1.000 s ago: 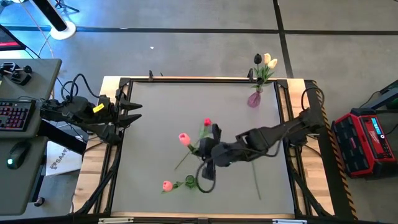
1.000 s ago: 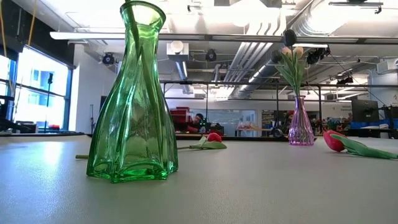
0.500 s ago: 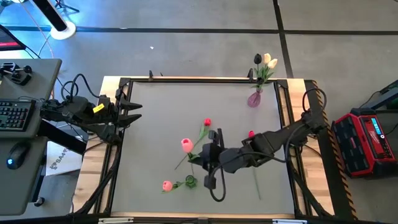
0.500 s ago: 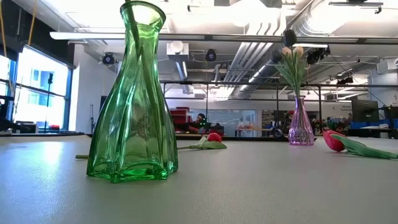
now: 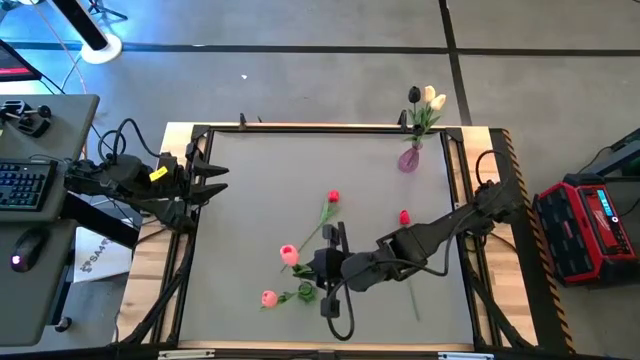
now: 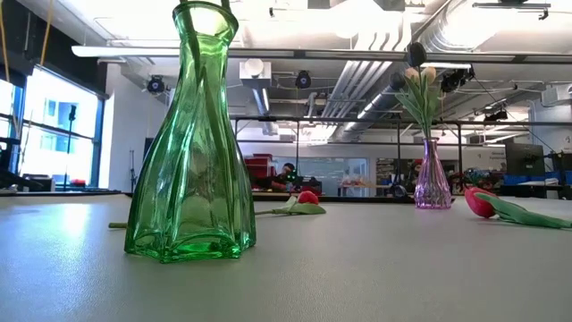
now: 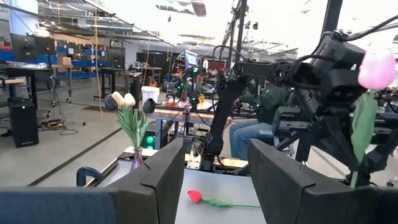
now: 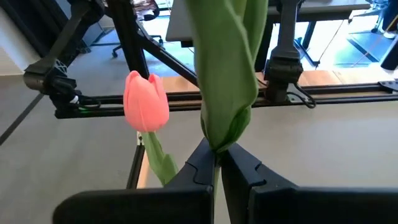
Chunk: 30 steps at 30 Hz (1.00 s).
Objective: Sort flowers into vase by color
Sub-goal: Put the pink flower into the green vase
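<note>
Robotics lab: workbenches (image 7: 180,115), exposed ceiling ducts (image 6: 357,67).

You can't see the green vase (image 5: 306,292) whole: right arm overlaps it | low view crops its rim (image 6: 206,7) | held tulip's stem end hidden.

Partly legible lettering starting "SA" is on the white box at the left of the high view. Markings on the red case (image 5: 585,228) at the right edge of the high view are too small to read.

Right pincer (image 5: 318,262) holds a pink tulip (image 5: 289,254) above the green vase (image 5: 305,293).
</note>
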Motion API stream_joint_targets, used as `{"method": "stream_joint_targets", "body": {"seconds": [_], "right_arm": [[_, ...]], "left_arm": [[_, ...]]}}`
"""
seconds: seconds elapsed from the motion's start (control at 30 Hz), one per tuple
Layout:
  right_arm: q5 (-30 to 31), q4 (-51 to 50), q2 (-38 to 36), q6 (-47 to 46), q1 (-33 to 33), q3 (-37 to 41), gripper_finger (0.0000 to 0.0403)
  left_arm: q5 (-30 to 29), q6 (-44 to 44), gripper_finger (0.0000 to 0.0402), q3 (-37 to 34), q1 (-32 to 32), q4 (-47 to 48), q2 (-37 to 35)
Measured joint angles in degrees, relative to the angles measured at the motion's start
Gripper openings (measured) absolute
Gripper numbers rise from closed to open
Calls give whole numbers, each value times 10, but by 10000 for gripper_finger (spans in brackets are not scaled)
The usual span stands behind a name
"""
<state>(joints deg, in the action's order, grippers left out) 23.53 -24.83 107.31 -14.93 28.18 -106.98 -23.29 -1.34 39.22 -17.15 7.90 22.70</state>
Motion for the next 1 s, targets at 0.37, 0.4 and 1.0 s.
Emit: {"method": "stream_joint_targets", "body": {"seconds": [0.37, 0.4, 1.0], "right_arm": [[-13, 9, 4, 6, 0, 0, 0], [-15, 9, 4, 6, 0, 0, 0], [-28, 3, -1, 20, -5, 0, 0]], "left_arm": [[0, 0, 163, 0, 0, 0, 0], [0, 0, 163, 0, 0, 0, 0], [0, 0, 163, 0, 0, 0, 0]]}}
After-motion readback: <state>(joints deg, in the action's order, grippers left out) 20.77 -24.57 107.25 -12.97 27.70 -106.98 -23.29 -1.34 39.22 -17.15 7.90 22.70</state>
